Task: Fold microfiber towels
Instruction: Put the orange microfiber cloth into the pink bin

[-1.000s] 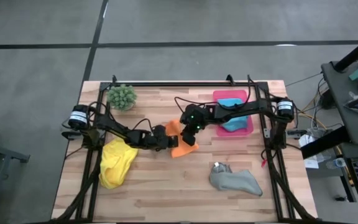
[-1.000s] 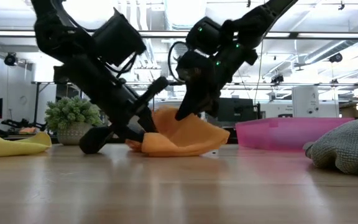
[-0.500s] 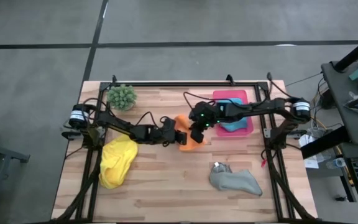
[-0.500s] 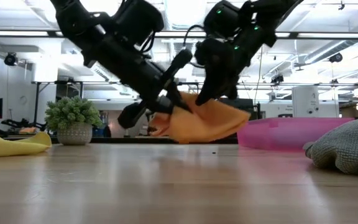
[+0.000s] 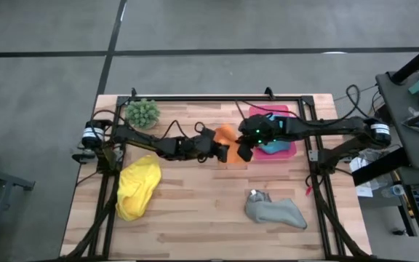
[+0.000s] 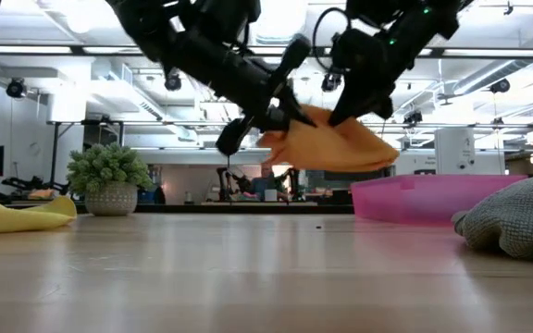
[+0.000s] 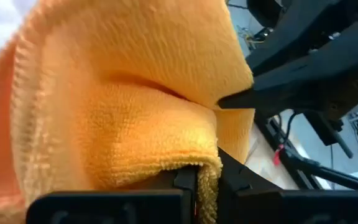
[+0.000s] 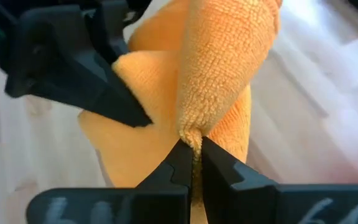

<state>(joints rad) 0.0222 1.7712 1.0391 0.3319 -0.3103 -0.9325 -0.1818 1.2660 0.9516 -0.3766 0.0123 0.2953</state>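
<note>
An orange microfiber towel point(image 5: 228, 134) hangs in the air between my two grippers, just left of the pink tray point(image 5: 288, 110). My left gripper point(image 5: 221, 151) comes in from the table's left and is shut on it. My right gripper point(image 5: 244, 151) comes in from the right and is shut on it too. In the low view the orange towel point(image 6: 333, 148) is well clear of the tabletop. A blue towel point(image 5: 271, 145) lies in the tray. A yellow towel point(image 5: 137, 191) lies crumpled at the near left, and a grey towel point(image 5: 276, 211) at the near right. My left gripper pinches the towel's hemmed edge point(image 7: 211, 169) between its two fingers, coming slanting down from the table's left. The towel is lifted clear and bulges slack beyond the fingers. My right gripper pinches a bunched fold of the towel point(image 8: 192, 134) between its two fingers, slanting down from the table's right. The cloth point(image 6: 359, 157) is lifted clear and sags between the two grippers.
A small spiky green plant point(image 5: 142, 113) in a pot stands at the far left corner. A black frame point(image 5: 195, 98) runs along the table's edges. Bare wood lies along the near middle of the table point(image 5: 202, 211).
Both grippers have risen and gone toward the table's right and far side, toward the pink tray, carrying the orange towel. The towel lay with its lower part on the table and now hangs clear above it. My left gripper has rolled about its own line.
</note>
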